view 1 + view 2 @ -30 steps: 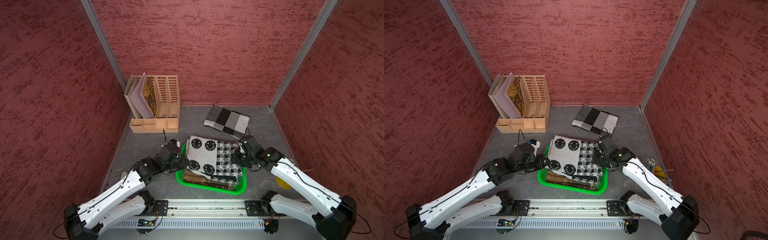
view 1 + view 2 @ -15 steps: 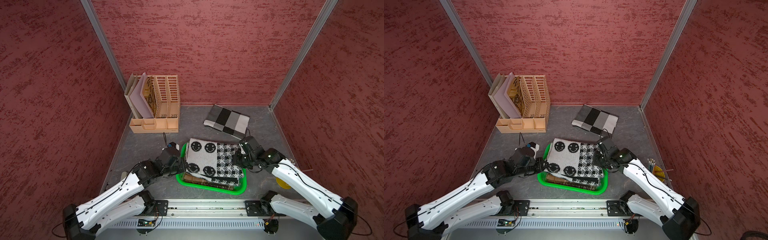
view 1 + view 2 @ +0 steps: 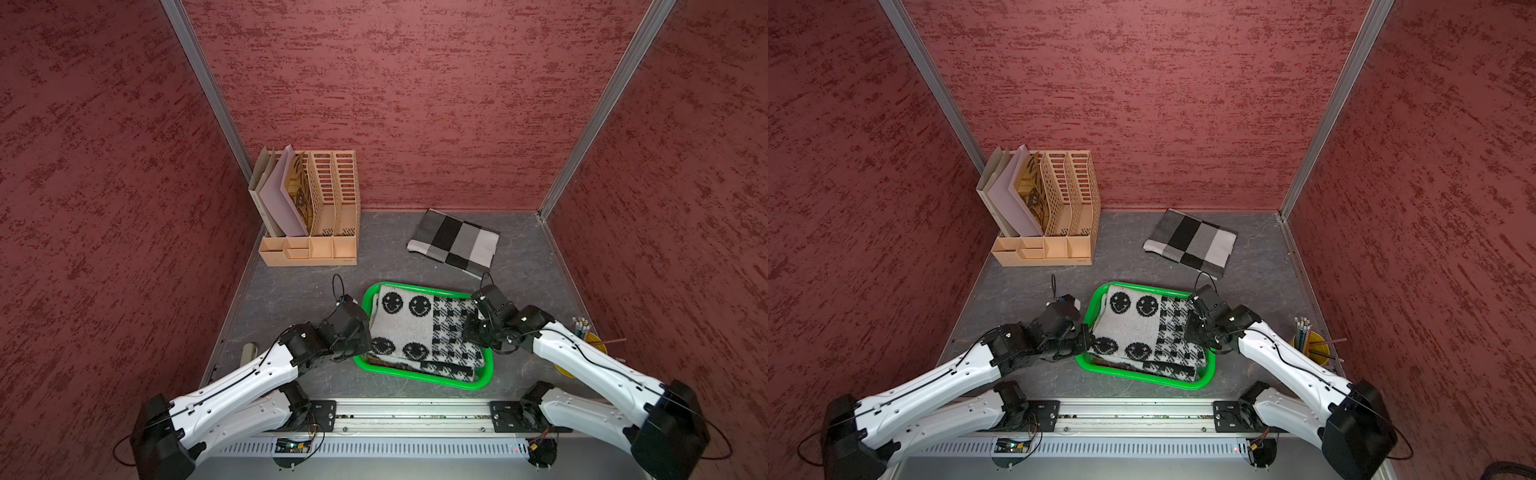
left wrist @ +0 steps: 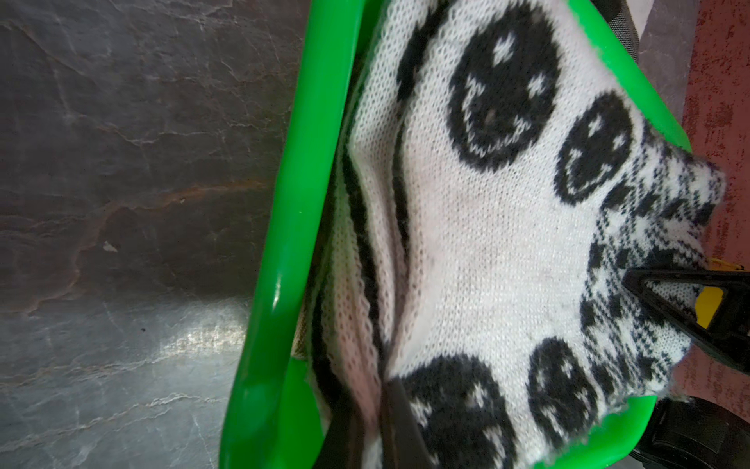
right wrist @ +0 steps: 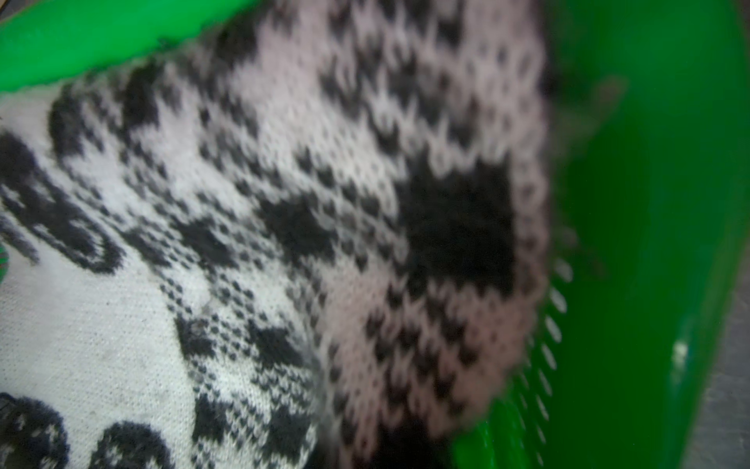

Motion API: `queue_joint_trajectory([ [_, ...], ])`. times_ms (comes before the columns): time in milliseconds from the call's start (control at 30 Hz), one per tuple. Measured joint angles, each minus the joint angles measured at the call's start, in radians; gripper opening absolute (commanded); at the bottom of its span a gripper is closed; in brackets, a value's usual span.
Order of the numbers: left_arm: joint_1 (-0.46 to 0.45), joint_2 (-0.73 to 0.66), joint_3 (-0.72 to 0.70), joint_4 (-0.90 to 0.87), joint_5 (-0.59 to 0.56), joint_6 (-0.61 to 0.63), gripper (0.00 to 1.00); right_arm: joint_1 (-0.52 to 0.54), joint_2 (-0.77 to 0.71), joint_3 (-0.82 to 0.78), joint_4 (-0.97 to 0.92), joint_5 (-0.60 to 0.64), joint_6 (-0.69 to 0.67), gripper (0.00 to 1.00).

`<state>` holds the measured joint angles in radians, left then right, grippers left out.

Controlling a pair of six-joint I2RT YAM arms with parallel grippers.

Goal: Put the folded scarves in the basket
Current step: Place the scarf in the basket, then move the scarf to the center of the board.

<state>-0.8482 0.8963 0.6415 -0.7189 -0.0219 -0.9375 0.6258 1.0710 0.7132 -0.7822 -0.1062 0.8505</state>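
Note:
The folded scarf (image 3: 415,332) is white knit with black smiley faces and a houndstooth half. It lies in the bright green basket (image 3: 419,376) near the front of the floor, in both top views. My left gripper (image 3: 365,336) is at the scarf's left edge. In the left wrist view its dark fingers (image 4: 399,422) are shut on a fold of the scarf (image 4: 487,243) just inside the basket rim (image 4: 300,203). My right gripper (image 3: 471,328) is at the houndstooth edge. The right wrist view shows only scarf (image 5: 243,243) and the basket wall (image 5: 649,243), with the jaws hidden.
A tan file organizer (image 3: 309,212) with folders stands at the back left. A grey and black checked cloth (image 3: 455,241) lies at the back right. A yellow cup of pencils (image 3: 582,345) stands by my right arm. Brown fabric (image 3: 380,360) shows under the scarf.
The scarf has come down from above the basket and now lies lower in it. Both grippers have sunk with it at its two edges.

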Motion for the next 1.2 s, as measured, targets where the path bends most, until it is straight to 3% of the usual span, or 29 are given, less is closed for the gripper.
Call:
queue_joint_trajectory([
  [100,-0.006,0.002,-0.005,0.001,-0.011,-0.01,0.12,0.001,-0.008,0.0,-0.003,0.006,0.009,0.57],
  [267,-0.025,-0.007,-0.003,-0.014,-0.044,-0.034,0.28,0.001,-0.067,0.018,-0.055,0.037,0.017,0.68],
  [467,-0.042,-0.059,0.037,-0.093,-0.118,-0.054,0.32,0.001,-0.177,0.085,-0.147,0.093,0.021,0.64],
  [600,-0.044,-0.073,0.109,-0.138,-0.161,-0.053,0.35,0.001,-0.192,0.089,-0.174,0.103,0.027,0.53],
  [800,-0.044,0.08,0.21,-0.058,-0.128,-0.013,0.32,0.001,-0.167,0.09,-0.184,0.123,0.022,0.44],
  [867,-0.044,0.179,0.225,0.006,-0.101,0.001,0.31,0.001,-0.14,0.098,-0.182,0.142,0.013,0.45],
  [1000,-0.034,0.319,0.227,0.086,-0.054,0.023,0.31,-0.054,-0.077,0.163,-0.172,0.162,-0.034,0.58],
  [1100,-0.002,0.375,0.224,0.128,-0.019,0.035,0.3,-0.176,-0.036,0.226,-0.125,0.149,-0.077,0.67],
  [1200,0.03,0.384,0.21,0.158,0.004,0.038,0.3,-0.334,0.031,0.275,-0.05,0.097,-0.116,0.68],
])
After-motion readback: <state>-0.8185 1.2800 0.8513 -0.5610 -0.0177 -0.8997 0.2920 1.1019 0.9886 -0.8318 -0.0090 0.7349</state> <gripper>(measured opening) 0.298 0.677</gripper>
